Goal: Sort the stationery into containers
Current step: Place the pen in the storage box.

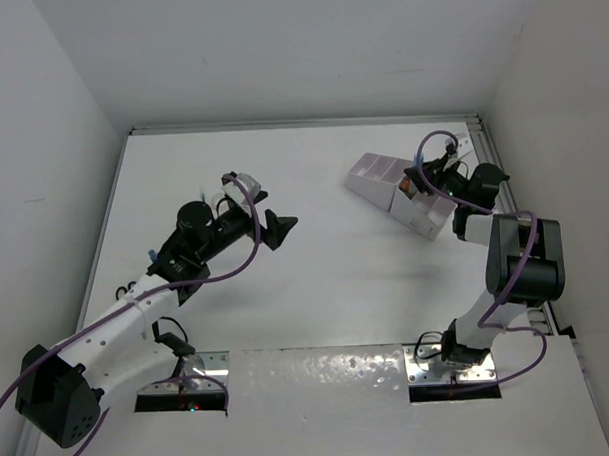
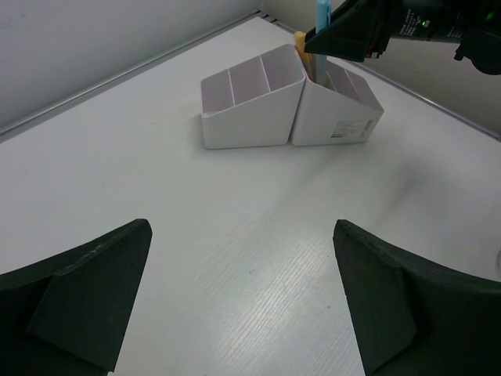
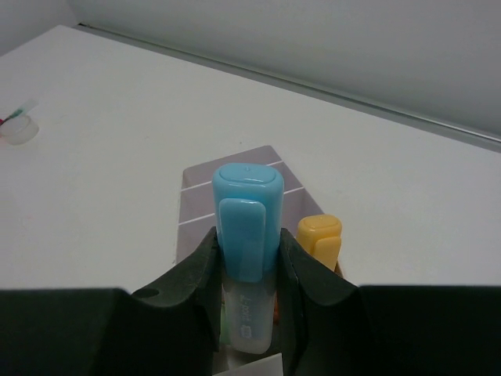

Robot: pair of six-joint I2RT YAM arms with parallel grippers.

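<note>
My right gripper (image 3: 247,270) is shut on a blue-capped marker (image 3: 247,219) with a clear body, held upright over the white organiser (image 3: 196,205) with its pale-lilac compartments. A yellow-capped marker (image 3: 319,239) stands in a compartment just to its right. In the top view the right gripper (image 1: 419,180) is above the organiser (image 1: 378,175) at the far right. The left wrist view shows the organiser as two stepped white blocks (image 2: 250,113), with the blue marker (image 2: 322,16) above them. My left gripper (image 1: 275,229) is open and empty over bare table (image 2: 243,298).
A small clear round thing (image 3: 17,128) lies on the table far left in the right wrist view. Small items lie by the left arm near the table's left edge (image 1: 126,287), and thin red and green items near its base (image 1: 187,380). Walls enclose the table.
</note>
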